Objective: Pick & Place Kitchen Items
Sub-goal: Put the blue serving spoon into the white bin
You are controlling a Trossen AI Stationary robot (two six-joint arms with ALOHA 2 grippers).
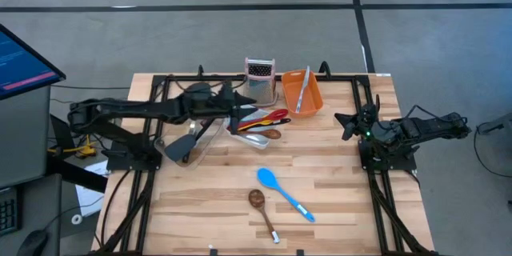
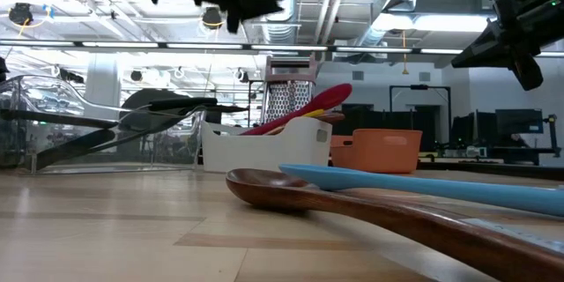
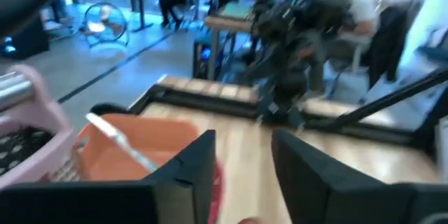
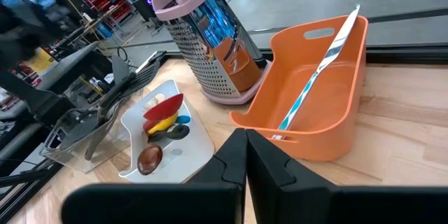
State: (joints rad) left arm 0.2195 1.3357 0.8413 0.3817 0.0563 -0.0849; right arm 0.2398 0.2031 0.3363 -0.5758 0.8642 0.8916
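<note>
A blue spoon [image 1: 285,194] and a wooden spoon [image 1: 263,212] lie flat on the table near its front edge. A white tub [image 1: 258,134] holds red-, yellow- and wood-handled tools [image 4: 162,117]. Black spatulas [image 1: 182,144] lie in a clear tub [image 1: 202,141] to its left. A slim steel utensil [image 4: 316,70] leans against the orange tub's [image 1: 302,92] far rim. My left gripper [image 3: 241,147] hangs open above the white tub's far end, level, with nothing between its fingers. My right gripper [image 4: 245,147] waits shut at the table's right side.
A steel box grater with a pink top [image 1: 260,72] stands at the back, between the left gripper and the orange tub. Bare wood lies in the middle of the table and to the right. Black frame rails [image 1: 144,184] run along both table sides.
</note>
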